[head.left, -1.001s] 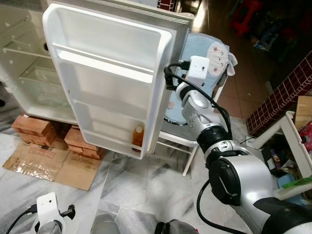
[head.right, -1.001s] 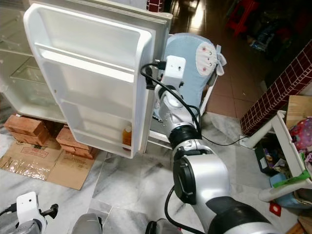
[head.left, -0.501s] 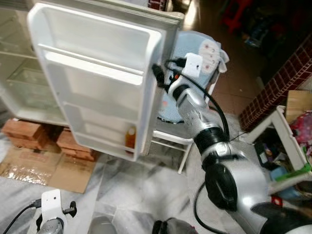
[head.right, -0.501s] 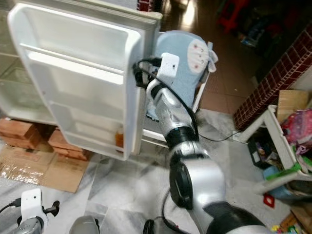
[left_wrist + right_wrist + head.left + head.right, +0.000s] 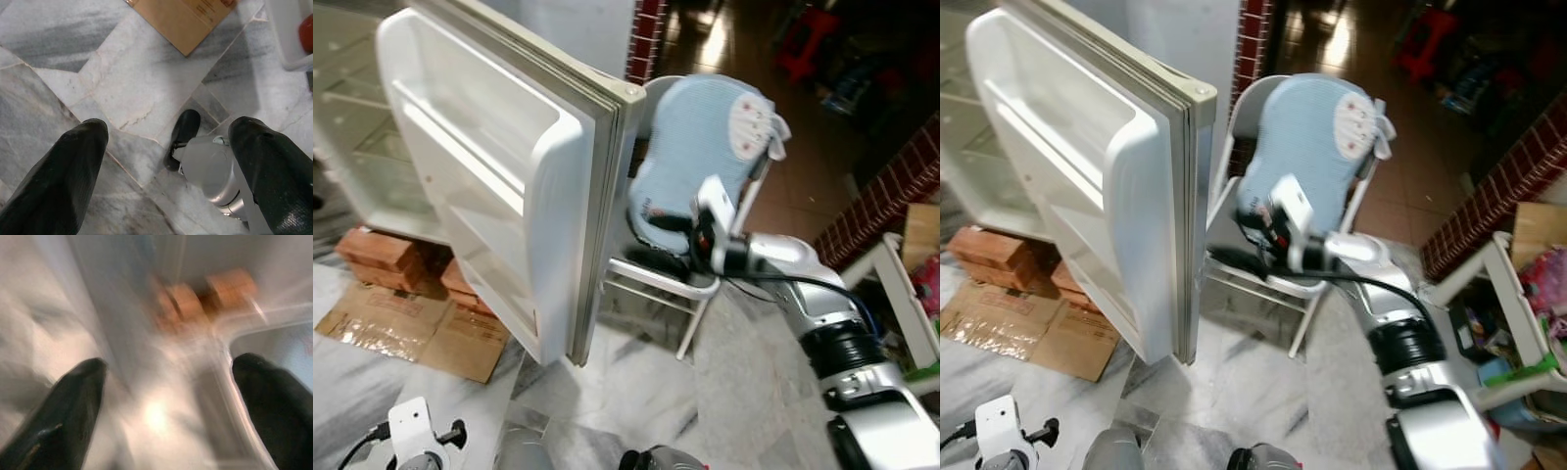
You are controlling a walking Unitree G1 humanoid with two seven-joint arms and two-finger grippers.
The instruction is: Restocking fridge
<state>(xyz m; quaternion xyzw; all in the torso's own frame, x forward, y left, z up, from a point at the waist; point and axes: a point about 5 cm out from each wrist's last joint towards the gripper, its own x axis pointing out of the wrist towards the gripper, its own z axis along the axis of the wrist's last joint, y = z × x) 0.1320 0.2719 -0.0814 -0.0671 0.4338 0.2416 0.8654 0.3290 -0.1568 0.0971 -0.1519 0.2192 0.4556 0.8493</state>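
In the left eye view the right gripper [image 5: 680, 227] was stretched out over the seat of a white folding chair [image 5: 656, 284], its fingers dark and smeared against the pale blue cushion [image 5: 690, 157], so whether they touched anything could not be told; the fridge door [image 5: 519, 196] stood open and edge-on beside it, white, with moulded shelves on its inner face, and the fridge body [image 5: 352, 117] behind it sat on red bricks [image 5: 382, 259] above flattened cardboard [image 5: 411, 328] on a grey marble floor [image 5: 636, 382]. The left gripper [image 5: 450, 431] hung low at the bottom edge of the view. In the right eye view the same right arm [image 5: 1400, 333] reached from the lower right toward the chair, a black cable trailing from its wrist, with a low brick wall [image 5: 1498, 186] and dark tiled floor beyond. In the left wrist view the two black fingers [image 5: 58, 181] stood wide apart with nothing between them, over marble tiles, the corner of the cardboard and the robot's own foot [image 5: 205, 166]. In the right wrist view, heavily blurred, the fingers [image 5: 63, 406] were likewise spread wide and empty, with the orange bricks [image 5: 205, 293] and a white edge faintly seen ahead
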